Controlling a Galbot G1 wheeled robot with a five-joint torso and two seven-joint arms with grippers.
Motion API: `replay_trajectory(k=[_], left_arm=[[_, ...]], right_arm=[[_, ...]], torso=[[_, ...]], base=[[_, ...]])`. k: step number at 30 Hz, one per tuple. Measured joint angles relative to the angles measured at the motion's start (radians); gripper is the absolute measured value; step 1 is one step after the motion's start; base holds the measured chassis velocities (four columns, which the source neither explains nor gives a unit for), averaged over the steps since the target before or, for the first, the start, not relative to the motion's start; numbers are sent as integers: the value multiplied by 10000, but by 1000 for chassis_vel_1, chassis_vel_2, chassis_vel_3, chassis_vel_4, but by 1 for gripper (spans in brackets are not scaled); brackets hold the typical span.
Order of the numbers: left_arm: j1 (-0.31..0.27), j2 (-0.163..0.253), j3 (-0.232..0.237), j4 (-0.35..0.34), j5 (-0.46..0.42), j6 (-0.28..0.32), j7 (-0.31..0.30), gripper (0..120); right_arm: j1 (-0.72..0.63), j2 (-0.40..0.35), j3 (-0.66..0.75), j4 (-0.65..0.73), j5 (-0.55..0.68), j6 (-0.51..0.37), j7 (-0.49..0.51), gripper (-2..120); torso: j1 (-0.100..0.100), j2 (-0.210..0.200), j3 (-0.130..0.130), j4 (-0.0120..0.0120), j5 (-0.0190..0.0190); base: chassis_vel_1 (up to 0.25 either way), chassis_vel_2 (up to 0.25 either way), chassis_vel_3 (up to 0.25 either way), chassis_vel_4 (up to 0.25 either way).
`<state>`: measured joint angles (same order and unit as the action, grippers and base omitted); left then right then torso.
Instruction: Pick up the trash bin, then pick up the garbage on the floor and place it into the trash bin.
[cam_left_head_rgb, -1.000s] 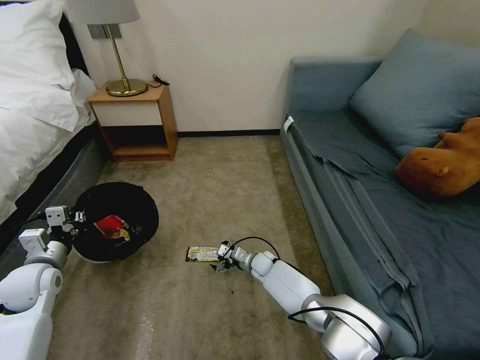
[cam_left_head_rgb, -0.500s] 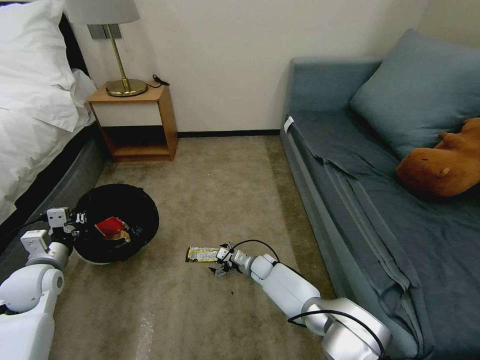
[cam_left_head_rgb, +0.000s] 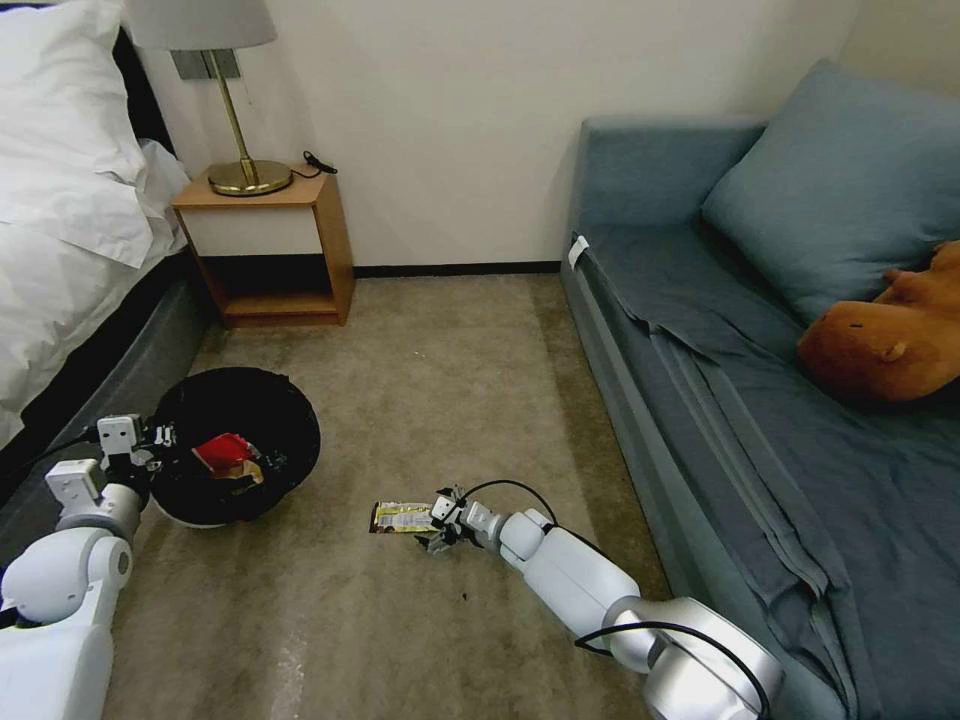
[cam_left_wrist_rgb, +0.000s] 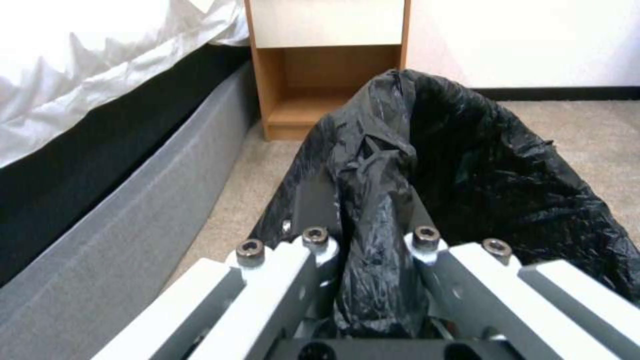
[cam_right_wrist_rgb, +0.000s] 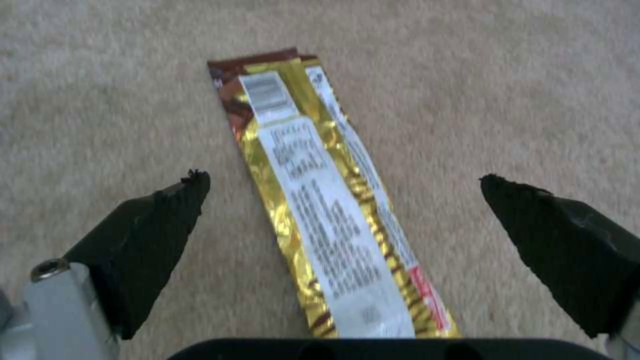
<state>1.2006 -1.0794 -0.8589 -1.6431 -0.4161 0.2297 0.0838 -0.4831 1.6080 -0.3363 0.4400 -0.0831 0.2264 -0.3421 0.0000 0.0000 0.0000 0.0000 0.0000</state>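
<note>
Reaching low over the carpet (cam_left_head_rgb: 450, 400), the right hand (cam_left_head_rgb: 432, 522) hangs at the near end of the flat dark-and-gold snack wrapper (cam_left_head_rgb: 402, 517), its two black fingers (cam_right_wrist_rgb: 143, 240) spread wide apart — the wrapper lies flat on the floor between them, touching neither. On the robot's left, the left hand (cam_left_head_rgb: 150, 447) is clamped on the rim of the trash bin (cam_left_head_rgb: 285, 420); its fingers pinch a fold of the crinkly black bag (cam_left_wrist_rgb: 373, 210) (the wrist view shows the plastic bunched between them). The bin sits beside the bed (cam_left_head_rgb: 70, 260), near the wooden nightstand (cam_left_head_rgb: 270, 250), and a crumpled red-and-gold wrapper (cam_left_head_rgb: 222, 452) lies inside it. A blue sofa (cam_left_head_rgb: 760, 400) lines the robot's right side.
</note>
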Motion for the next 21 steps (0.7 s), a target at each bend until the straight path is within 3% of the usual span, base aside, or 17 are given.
replay_trajectory(k=[21], left_arm=[[-182, 81, 78, 284, 17, 11, 30, 6]], right_arm=[[-254, -30, -535, 879, 202, 57, -271, 100]], torso=[[0, 1, 0, 0, 0]], base=[[-26, 32, 26, -30]])
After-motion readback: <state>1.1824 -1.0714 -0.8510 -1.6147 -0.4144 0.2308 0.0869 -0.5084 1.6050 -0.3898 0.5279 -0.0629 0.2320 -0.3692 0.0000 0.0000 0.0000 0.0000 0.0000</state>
